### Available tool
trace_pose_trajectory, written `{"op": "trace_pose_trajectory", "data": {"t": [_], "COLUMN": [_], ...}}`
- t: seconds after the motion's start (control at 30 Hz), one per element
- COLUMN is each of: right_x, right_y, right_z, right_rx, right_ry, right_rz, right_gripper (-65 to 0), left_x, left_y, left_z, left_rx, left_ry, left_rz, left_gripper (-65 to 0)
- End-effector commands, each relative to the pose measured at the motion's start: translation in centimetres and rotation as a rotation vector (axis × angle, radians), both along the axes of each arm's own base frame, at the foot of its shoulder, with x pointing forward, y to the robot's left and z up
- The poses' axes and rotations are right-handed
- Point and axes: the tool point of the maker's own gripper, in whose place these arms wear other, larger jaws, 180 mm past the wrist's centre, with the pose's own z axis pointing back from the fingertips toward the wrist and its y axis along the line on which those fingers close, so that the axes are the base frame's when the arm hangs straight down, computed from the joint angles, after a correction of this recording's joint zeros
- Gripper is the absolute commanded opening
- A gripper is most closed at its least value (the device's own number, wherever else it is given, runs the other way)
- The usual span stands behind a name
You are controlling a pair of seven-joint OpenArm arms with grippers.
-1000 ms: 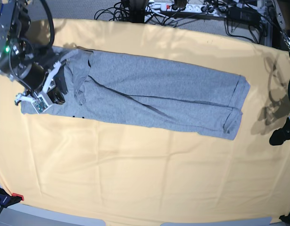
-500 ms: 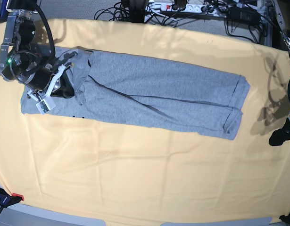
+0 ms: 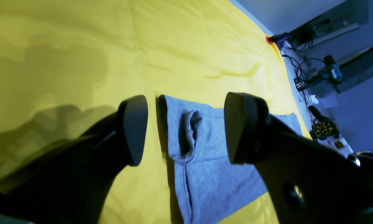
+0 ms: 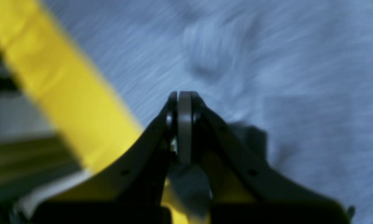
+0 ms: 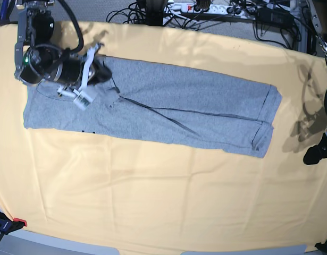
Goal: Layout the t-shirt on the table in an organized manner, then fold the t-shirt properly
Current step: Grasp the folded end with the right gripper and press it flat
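1. Grey cotton, one garment only: a single t-shirt (image 5: 168,109) lies folded into a long band across the far half of the tabletop (image 5: 152,191), which is draped in pale yellow-orange cloth.
2. Two arms are in play, one at each end of the band. In the base view the right arm reaches in from the upper left corner and leans low over the shirt's left end; the left arm shows only as a dark tip at the right edge, well apart from the shirt.
3. Right pincer (image 4: 184,102): its wrist view shows the black jaws pressed together on a thin grey edge, apparently a fold of the t-shirt (image 4: 267,62), though the view is blurred. In the base view a small peak of fabric stands up just beside this pincer (image 5: 111,91).
4. Left pincer (image 3: 186,127): its two black fingers (image 3: 133,127) stand wide apart with nothing between them, hovering above the tabletop (image 3: 65,46). Past the gap lies the shirt's hem end (image 3: 202,149), with a rolled fold showing.
5. One red-tipped clamp (image 5: 17,222) grips the cloth at the tabletop's near left corner, and cables (image 5: 206,11) run along the floor beyond the far edge.
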Motion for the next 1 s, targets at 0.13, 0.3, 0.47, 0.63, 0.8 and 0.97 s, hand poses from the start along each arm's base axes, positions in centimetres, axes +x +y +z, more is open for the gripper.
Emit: {"op": "trace_pose_trajectory", "data": {"t": [0.13,0.3,0.47,0.63,0.8,0.97], "right_x": [0.7,3.8,6.7,6.8,4.9,2.9], "right_y": [1.2,-0.9,-2.9,-3.3,-1.6,-0.3], "right_z": [6.0,7.2,6.0,2.1,1.0,1.2], "right_rx": [-0.015,-0.105,-0.091,-0.05,0.033,0.086], "right_ry": [-0.212,-0.387,-0.441,-0.315,-0.173,-0.071], "right_rz": [0.102,0.005,-0.133,-0.134,-0.104,-0.046], "right_gripper": [-65.0,-65.0,-65.0,-65.0,-65.0,-65.0], "left_x": [0.5,0.5,0.5,0.5,0.5,0.5], "left_y": [1.0,1.0,1.0,1.0,1.0,1.0], "left_z": [2.6,2.6,2.6,2.6,2.6,2.6], "left_rx": [0.013,0.013,0.012,0.013,0.012,0.012], "left_ry": [-0.071,-0.071,-0.071,-0.071,-0.072,-0.071], "left_rz": [0.02,0.02,0.02,0.02,0.02,0.02], "left_gripper": [-24.5,-24.5,-24.5,-24.5,-24.5,-24.5]}}
